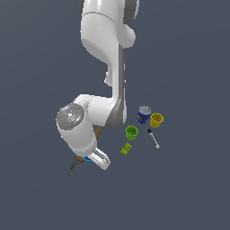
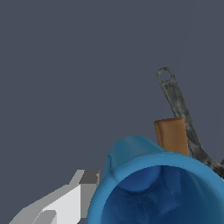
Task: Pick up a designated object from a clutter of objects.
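Your white arm (image 1: 101,67) is filling the middle of the exterior view, reaching down from the top and bending toward that view's lower left. Its gripper (image 1: 92,159) is sitting low over the floor, and the arm's bulk is covering most of what is lying under it.

In the wrist view you are looking straight into the mouth of the blue cup (image 2: 159,192), which is taking up much of that picture. One grey finger (image 2: 81,197) is showing right beside the cup's rim. You cannot tell from either picture whether the jaws are closing on the cup or only standing around it, nor how far apart they are. In the exterior view only a sliver of the cup is peeking out at the gripper.

The hammer's wooden handle (image 2: 173,135) is showing just behind the cup, and a slim grey wrench (image 2: 177,103) with a ring end is lying beside it.

Well apart, toward the exterior view's right, you are seeing the dark-blue can (image 1: 143,115), the yellow cup (image 1: 157,120), the green cup (image 1: 131,132), a thin tool (image 1: 153,138) and the small green box (image 1: 126,148).
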Tool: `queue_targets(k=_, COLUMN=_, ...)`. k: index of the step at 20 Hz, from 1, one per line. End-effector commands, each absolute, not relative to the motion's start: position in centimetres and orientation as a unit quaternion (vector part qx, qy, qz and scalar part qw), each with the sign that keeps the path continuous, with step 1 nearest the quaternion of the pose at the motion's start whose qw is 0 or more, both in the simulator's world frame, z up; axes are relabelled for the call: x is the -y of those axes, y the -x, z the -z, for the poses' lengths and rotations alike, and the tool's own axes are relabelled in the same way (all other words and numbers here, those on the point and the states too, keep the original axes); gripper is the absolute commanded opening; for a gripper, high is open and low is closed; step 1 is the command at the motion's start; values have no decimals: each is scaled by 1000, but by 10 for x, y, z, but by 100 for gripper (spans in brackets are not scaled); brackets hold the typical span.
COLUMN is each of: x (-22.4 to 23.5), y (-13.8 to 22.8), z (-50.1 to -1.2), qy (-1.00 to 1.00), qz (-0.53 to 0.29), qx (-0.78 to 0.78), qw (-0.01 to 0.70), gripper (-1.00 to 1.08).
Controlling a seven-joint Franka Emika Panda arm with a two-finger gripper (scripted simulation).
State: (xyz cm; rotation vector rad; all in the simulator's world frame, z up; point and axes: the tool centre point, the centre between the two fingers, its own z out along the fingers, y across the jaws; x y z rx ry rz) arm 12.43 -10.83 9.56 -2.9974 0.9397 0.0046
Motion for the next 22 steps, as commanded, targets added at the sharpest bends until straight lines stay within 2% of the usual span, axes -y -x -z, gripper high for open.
queue_targets(k=1, x=100, y=-113, z=-110, qy=954, qz=-1, qx=-299, qw=1, gripper=-100)
queue_targets(k=22, x=21, y=-3, z=-245, qy=954, qz=0, qx=-299, qw=0, gripper=-100)
